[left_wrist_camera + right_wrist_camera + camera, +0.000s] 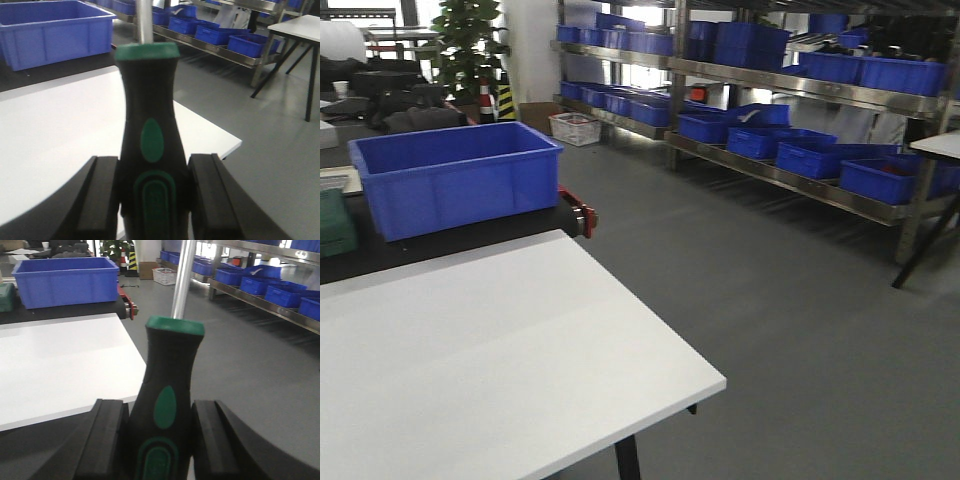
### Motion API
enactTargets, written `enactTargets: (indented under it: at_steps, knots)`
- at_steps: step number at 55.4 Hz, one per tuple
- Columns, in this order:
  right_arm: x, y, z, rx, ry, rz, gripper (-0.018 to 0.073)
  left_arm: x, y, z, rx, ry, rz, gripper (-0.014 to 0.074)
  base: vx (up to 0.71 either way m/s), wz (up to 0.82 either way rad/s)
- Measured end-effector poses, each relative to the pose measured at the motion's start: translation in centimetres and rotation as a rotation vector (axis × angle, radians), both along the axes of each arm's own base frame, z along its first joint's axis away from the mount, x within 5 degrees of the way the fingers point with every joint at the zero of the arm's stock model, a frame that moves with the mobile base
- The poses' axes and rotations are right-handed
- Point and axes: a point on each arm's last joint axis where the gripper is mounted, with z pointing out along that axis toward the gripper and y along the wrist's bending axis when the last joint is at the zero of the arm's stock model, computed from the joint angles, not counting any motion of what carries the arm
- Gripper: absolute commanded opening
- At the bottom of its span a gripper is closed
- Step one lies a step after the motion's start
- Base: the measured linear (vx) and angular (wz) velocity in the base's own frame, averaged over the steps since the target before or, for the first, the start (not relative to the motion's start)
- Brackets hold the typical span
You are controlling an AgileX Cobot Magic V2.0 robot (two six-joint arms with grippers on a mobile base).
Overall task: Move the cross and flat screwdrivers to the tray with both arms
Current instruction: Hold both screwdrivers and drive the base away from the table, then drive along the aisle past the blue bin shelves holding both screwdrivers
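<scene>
Your left tool (152, 200) gripped one screwdriver (149, 115) by the handle, shaft running straight out from the wrist | your right tool (160, 440) gripped the second screwdriver (170, 370) the same way | both hung near the white counter (470, 350) | tray was in no view, so you couldn't tell its direction or which arm was nearer.

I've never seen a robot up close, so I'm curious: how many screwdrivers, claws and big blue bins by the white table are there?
Screwdrivers: 2, a screwdriver in the left claw and a screwdriver in the right claw
Claws: 2
Big blue bin: 1, behind the white table
Total: 5
</scene>
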Motion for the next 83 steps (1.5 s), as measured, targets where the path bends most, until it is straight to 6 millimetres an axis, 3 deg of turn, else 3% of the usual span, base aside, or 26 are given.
enactTargets:
  at_steps: [39,83]
  knots:
    - [0.00,0.00,-0.01,0.000,0.001,0.000,-0.0008,0.00,0.00,-0.01,0.000,0.001,0.000,-0.0003,-0.08,-0.58]
    - [-0.01,0.01,-0.02,0.000,0.003,0.001,-0.0008,0.00,0.00,-0.01,0.001,0.001,0.000,-0.0003,0.19,-0.49]
